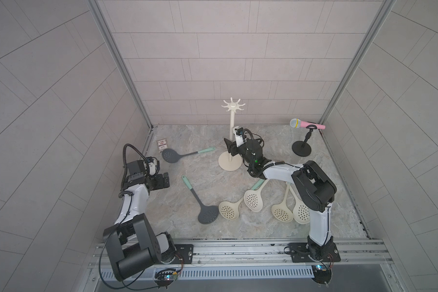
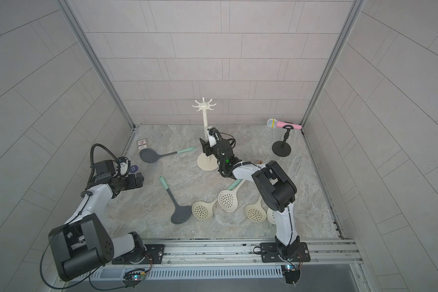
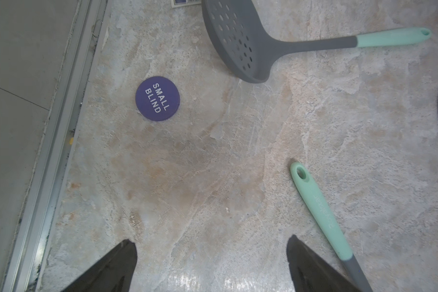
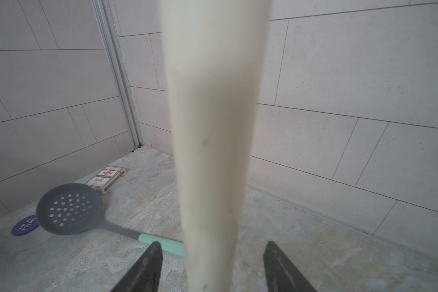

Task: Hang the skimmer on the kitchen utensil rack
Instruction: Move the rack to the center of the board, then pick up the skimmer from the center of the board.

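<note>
Your right end effector [image 4: 213, 242] is spread. Its fingers [image 4: 144, 268] stand either side of the pole [image 4: 213, 113] of the kitchen utensil rack [image 1: 231, 131], on the pole's lower half. A gap shows on both sides, so it pinches nothing. Draw it straight back from the rack so neither finger clips the pole. The rack is tall on a small round base [image 1: 230, 164], and I judge it would topple easily. The crown of hooks [image 1: 233, 105] is bare: no skimmer hangs yet. When you pick one, take it mid-handle and leave the hole at the handle's end free for a hook.

Your left end effector [image 3: 211, 239] is also spread and empty, well off to the rack's left-arm side. A grey skimmer [image 1: 171, 155] lies on the surface [image 1: 220, 182] on that side, its mint handle tip pointing at the rack's base. A second grey skimmer [image 1: 208, 213] and four cream skimmers [image 1: 228, 209] lie between the rack and the arm mounts, some partly under the right arm [image 1: 278, 174]. A microphone [image 1: 306, 124] on a black stand [image 1: 301, 149] stands well apart on the rack's other side. A card box [image 1: 162, 146] and a purple disc [image 3: 157, 98] lie past the first grey skimmer. None blocks the hooks.
</note>
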`<state>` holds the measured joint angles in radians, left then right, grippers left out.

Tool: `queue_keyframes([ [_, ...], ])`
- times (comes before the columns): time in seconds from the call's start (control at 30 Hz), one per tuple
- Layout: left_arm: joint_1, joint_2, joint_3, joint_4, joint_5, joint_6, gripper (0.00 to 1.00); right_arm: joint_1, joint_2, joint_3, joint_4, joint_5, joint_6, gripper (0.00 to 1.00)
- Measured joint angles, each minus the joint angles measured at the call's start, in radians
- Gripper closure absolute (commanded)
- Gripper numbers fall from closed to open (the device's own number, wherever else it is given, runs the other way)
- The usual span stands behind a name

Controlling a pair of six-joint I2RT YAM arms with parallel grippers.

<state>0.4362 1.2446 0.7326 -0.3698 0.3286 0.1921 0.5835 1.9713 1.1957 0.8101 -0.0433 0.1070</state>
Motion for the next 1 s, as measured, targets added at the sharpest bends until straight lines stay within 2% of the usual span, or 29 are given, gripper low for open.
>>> queue_keyframes([
  [0.1, 0.002, 0.023, 0.055, -0.021, 0.002, 0.0, 0.0, -0.007, -0.051, -0.076, -0.013, 0.005, 0.006, 0.18],
  [0.2, 0.006, 0.072, 0.137, -0.052, 0.0, 0.002, 0.0, -0.013, -0.139, -0.165, -0.051, 0.02, 0.01, 0.16],
  [0.47, 0.024, 0.291, 0.419, -0.165, 0.013, 0.003, 0.0, -0.016, -0.449, -0.426, -0.124, 0.063, 0.075, 0.19],
  [0.63, 0.028, 0.467, 0.608, -0.262, 0.079, 0.0, 0.0, 0.0, -0.589, -0.521, -0.215, 0.086, 0.116, 0.21],
  [0.73, 0.028, 0.565, 0.7, -0.311, 0.124, -0.004, 0.04, 0.014, -0.658, -0.564, -0.252, 0.094, 0.134, 0.21],
  [1.0, 0.028, 0.714, 0.78, -0.385, 0.218, -0.026, 0.11, 0.027, -0.756, -0.65, -0.309, 0.119, 0.148, 0.21],
])
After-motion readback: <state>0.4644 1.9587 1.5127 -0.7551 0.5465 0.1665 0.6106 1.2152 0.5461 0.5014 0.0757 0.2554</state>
